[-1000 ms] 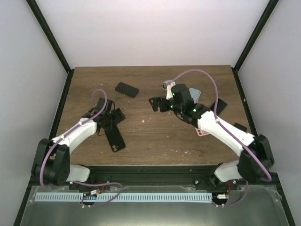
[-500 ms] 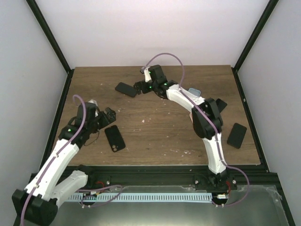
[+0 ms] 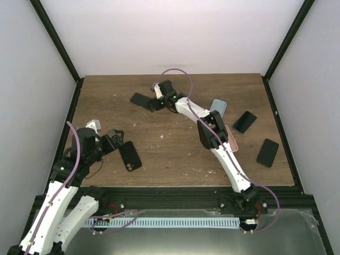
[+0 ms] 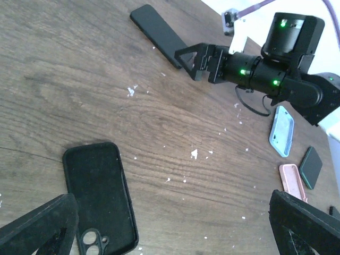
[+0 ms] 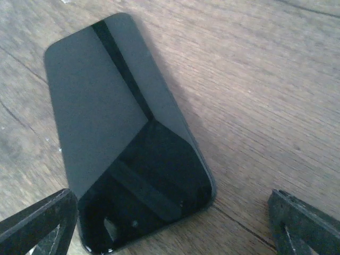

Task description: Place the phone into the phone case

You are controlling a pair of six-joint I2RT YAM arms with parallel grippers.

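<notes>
Right claw (image 5: pixel 170 223) spread over phone (image 5: pixel 125 135), fingers (image 5: pixel 37 223) cut off by frame

no readable text, labels, brands or numbers appear on anything.

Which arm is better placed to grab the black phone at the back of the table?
Right. The right gripper, open, is right at the phone; the left gripper is far off, beside the black case.
</notes>
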